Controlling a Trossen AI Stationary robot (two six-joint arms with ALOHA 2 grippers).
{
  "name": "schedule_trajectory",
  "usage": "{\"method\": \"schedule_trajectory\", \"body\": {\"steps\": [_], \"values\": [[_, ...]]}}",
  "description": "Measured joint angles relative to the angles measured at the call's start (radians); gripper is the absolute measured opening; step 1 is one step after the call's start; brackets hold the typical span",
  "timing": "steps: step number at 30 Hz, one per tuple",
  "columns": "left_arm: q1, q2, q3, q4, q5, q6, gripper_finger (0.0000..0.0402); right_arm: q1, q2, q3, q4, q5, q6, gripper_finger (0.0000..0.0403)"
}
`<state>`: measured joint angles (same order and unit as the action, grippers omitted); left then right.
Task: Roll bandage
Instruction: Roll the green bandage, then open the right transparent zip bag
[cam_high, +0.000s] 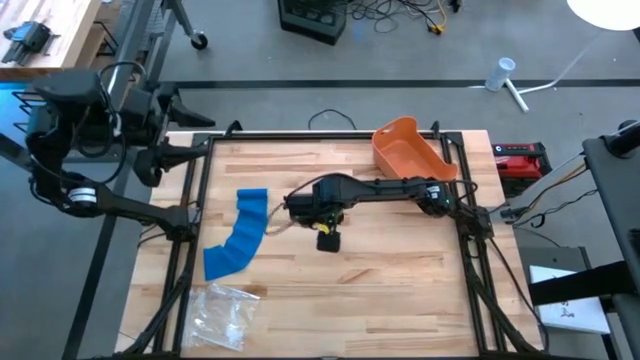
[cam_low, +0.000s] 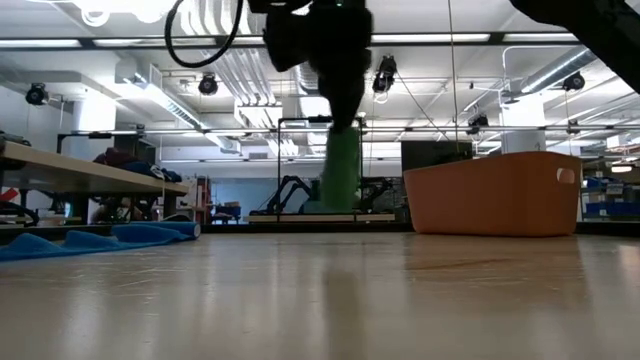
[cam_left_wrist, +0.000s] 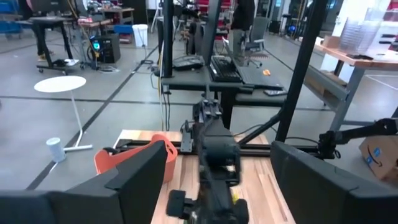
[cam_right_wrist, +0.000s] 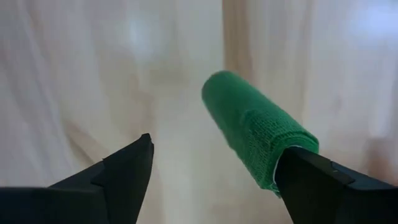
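A pale wooden plank worktop (cam_high: 380, 270) inside a black frame is carrying everything. An orange plastic bin (cam_high: 410, 150) is sitting at its far right corner. Well to the bin's left and nearer the front, a blue cloth (cam_high: 238, 235) is lying rumpled. A crumpled clear plastic bag (cam_high: 225, 312) is lying just in front of that cloth.

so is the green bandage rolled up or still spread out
Rolled up: the green gauze bandage is a tight cylinder, hanging on end at the right pincer.
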<state>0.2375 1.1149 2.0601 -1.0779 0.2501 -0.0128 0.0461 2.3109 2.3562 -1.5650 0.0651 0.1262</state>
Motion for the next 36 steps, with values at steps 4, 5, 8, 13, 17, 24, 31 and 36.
{"method": "schedule_trajectory", "body": {"steps": [4,5,8,13,17,24,31,36], "values": [[0.000,0.010,0.008,0.003,0.000,0.000,0.0275,0.003,0.000,0.000,0.028,-0.058,0.017,0.0289],[0.000,0.011,0.006,0.003,-0.001,0.000,0.0274,0.005,0.000,0.000,0.005,-0.030,-0.006,0.0287],[0.000,0.019,-0.001,0.002,0.000,0.000,0.0275,0.013,0.000,0.000,0.021,-0.018,0.032,0.0280],[0.000,0.042,-0.013,-0.002,0.000,-0.007,0.0283,0.010,-0.001,0.000,0.016,-0.013,0.042,0.0272],[0.000,0.056,-0.014,-0.063,0.003,-0.087,0.0292,0.010,-0.008,0.000,0.045,-0.018,0.074,0.0270],[0.000,0.006,-0.015,-0.077,0.066,-0.020,0.0304,0.044,-0.048,0.000,0.264,-0.013,0.085,0.0274],[0.000,-0.055,-0.015,-0.087,0.135,-0.010,0.0314,0.072,0.001,-0.001,0.561,-0.012,0.007,0.0263],[0.000,-0.102,-0.015,-0.087,0.135,-0.027,0.0320,0.092,0.071,-0.002,0.758,-0.033,-0.150,0.0257]]}}
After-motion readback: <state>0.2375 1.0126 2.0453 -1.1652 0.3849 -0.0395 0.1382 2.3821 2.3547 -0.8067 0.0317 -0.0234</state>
